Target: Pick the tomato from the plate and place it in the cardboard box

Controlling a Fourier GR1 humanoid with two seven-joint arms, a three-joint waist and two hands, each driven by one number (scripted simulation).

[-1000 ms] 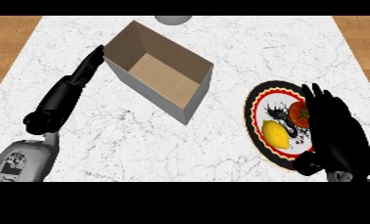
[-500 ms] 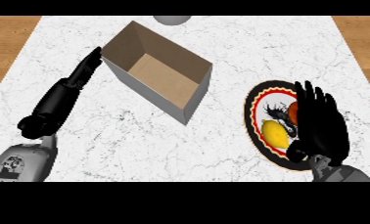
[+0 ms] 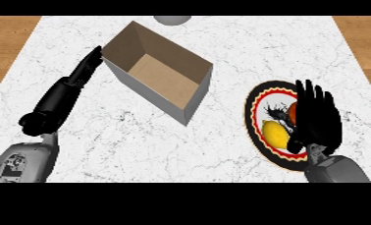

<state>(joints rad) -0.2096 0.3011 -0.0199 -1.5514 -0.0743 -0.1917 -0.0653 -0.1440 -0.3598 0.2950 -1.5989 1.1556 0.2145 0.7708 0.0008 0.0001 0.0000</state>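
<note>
Counter: a white marbled top [image 3: 217, 160] carries every object; wood shows at the far corners.
Cardboard box: the cardboard box [image 3: 161, 76] sits left of centre, turned at an angle, its top open and nothing visible inside; this leaves its mouth free to receive a thing from above.
Plate: a round plate [image 3: 255, 121] with a dark-patterned white face and black rim with a red band inside it lies at the right, well apart from the box.
Tomato: the tomato [image 3: 293, 115] rests on the plate, only a red sliver of it showing beside the fingers that cover it.
Yellow fruit: a lemon-like yellow fruit [image 3: 276, 134] lies on the same plate, just beside the tomato, toward the near edge.
Right hand: the right hand [image 3: 316, 121] is spread over the plate with fingers straight and pointing away, released and holding nothing; judged to be lined up above the tomato ahead of a grasp.
Left hand: the left hand [image 3: 85, 68] lies flat with straight fingers along the box's left wall, holding nothing; contact cannot be told.
Grey object: a rounded grey object [image 3: 172, 19] shows at the far edge.
Step in hand: judged as the approach; the tomato is not yet lifted.
</note>
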